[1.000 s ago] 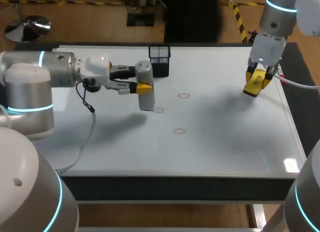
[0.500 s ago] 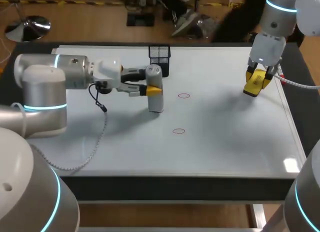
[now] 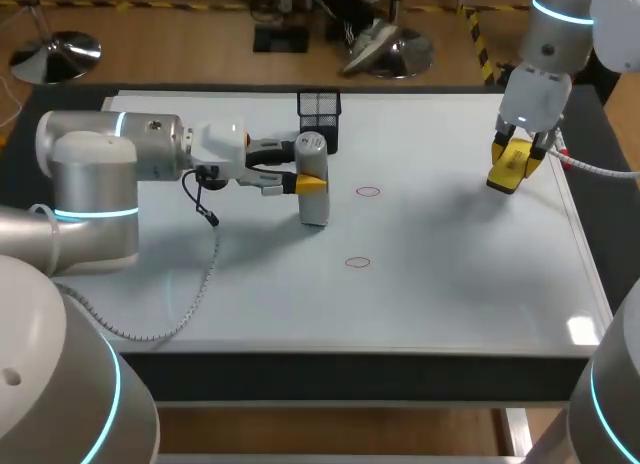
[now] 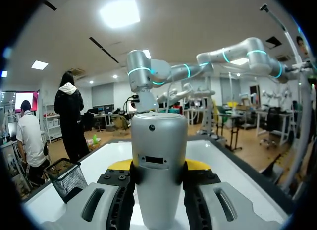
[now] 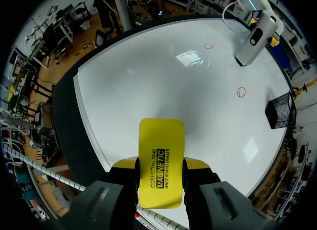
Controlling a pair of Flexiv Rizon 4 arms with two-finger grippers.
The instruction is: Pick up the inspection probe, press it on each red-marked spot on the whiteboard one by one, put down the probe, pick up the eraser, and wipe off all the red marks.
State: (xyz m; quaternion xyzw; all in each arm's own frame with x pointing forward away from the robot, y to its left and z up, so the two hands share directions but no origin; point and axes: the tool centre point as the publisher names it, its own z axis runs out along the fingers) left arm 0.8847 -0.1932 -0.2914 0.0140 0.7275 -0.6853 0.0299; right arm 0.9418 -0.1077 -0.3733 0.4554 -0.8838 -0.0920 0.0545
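The inspection probe (image 3: 313,179), a grey cylinder, stands upright with its lower end on the whiteboard (image 3: 450,274). My left gripper (image 3: 300,177) is shut on it from the side. In the left wrist view the probe (image 4: 158,155) fills the gap between the yellow-tipped fingers. Two red marks show, one (image 3: 368,192) right of the probe and one (image 3: 357,263) nearer the front. My right gripper (image 3: 510,162) hangs over the board's far right, shut on the yellow eraser (image 3: 506,170). The right wrist view shows the eraser (image 5: 159,160) between its fingers and the probe (image 5: 255,39) far ahead.
A black mesh basket (image 3: 319,119) stands at the back edge, just behind the probe, and also shows beside the left gripper as the basket (image 4: 69,178). A cable hangs from my left wrist (image 3: 200,209) over the board.
My left arm carried the probe a little to the right, onto the red mark that showed beside its foot; that mark is now hidden. The right arm kept still.
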